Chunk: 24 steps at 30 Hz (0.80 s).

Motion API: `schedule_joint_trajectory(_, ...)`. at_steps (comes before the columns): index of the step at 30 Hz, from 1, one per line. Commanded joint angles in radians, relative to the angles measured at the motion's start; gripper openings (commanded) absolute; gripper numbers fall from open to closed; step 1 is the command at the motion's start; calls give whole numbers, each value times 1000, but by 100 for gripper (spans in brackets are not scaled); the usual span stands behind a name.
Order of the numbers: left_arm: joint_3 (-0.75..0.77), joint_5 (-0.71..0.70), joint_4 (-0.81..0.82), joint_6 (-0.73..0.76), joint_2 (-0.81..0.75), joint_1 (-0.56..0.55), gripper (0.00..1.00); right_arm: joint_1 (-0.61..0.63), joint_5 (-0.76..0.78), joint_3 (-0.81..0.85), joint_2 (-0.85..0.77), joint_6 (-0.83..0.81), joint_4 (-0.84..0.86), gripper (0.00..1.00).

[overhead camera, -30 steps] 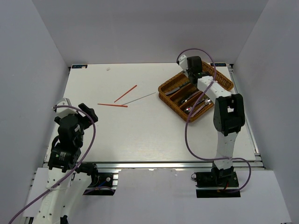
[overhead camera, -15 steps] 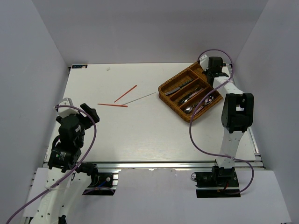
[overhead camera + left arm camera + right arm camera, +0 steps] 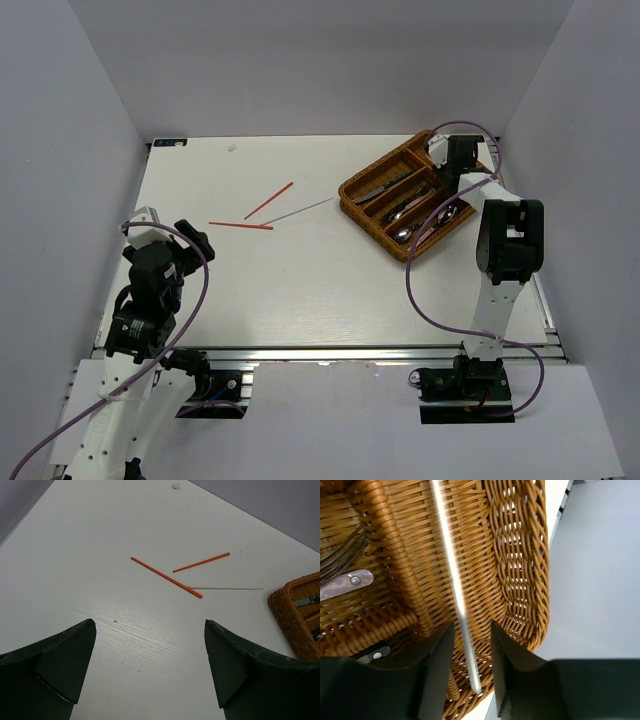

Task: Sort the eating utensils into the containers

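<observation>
right gripper (image 3: pixel 471 625) – fingers sitting narrowly parted, not clamping – hanging over the wicker tray (image 3: pixel 520 555) | pale chopstick (image 3: pixel 447 545) lying in its edge compartment, between those fingers | left gripper (image 3: pixel 149 625) gaping wide above the table (image 3: pixel 75 555), facing red chopsticks (image 3: pixel 166 578) and a second pale chopstick (image 3: pixel 225 588)

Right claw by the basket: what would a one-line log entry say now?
right claw open above basket, outer slot, pale chopstick between its fingers | left claw open, empty | two red chopsticks, one white chopstick on table
</observation>
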Motion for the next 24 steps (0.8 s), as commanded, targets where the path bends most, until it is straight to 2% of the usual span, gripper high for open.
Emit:
schedule_joint_trajectory(1,-2,3,11,0,1,-3,98,-2,-20,24,-51,40,20,42)
schedule_joint_trajectory(2,-2,3,11,0,3,-3,98,3,-21,52,-69,48,9,51)
schedule_joint_trajectory(3,-2,3,11,0,6,-5,98,6,-26,70,-78,59,-2,65)
schedule_joint_trajectory(5,-2,5,11,0,10,-3,98,37,-43,133,-118,94,-43,76)
schedule_joint_trajectory(6,-2,6,11,2,10,-3,98,55,-41,150,-131,106,-51,87)
schedule_joint_trajectory(9,-1,5,11,2,18,-3,98,171,8,201,-183,126,-57,89)
schedule_joint_trajectory(13,1,-8,5,-3,23,-5,98,414,247,259,-177,89,-5,89)
schedule_joint_trajectory(14,1,-11,3,-3,24,-3,98,523,337,262,-159,100,24,89)
schedule_joint_trajectory(15,1,-12,3,-3,24,-3,98,572,358,270,-146,129,17,89)
schedule_joint_trajectory(17,1,-18,3,-4,27,-3,98,655,141,311,-94,120,-63,89)
schedule_joint_trajectory(18,2,-18,0,-4,33,-3,98,670,29,346,-68,147,-185,89)
schedule_joint_trajectory(19,2,-25,0,-6,38,-3,98,695,-141,439,-6,154,-235,89)
schedule_joint_trajectory(20,2,-28,-1,-6,39,-3,98,702,-223,496,33,155,-290,89)
schedule_joint_trajectory(21,4,-31,-4,-9,44,-3,98,706,-298,564,73,127,-428,89)
schedule_joint_trajectory(22,5,-34,-7,-9,46,-3,98,707,-426,701,119,113,-485,89)
schedule_joint_trajectory(24,4,-40,-7,-12,44,-3,98,709,-487,821,239,73,-586,86)
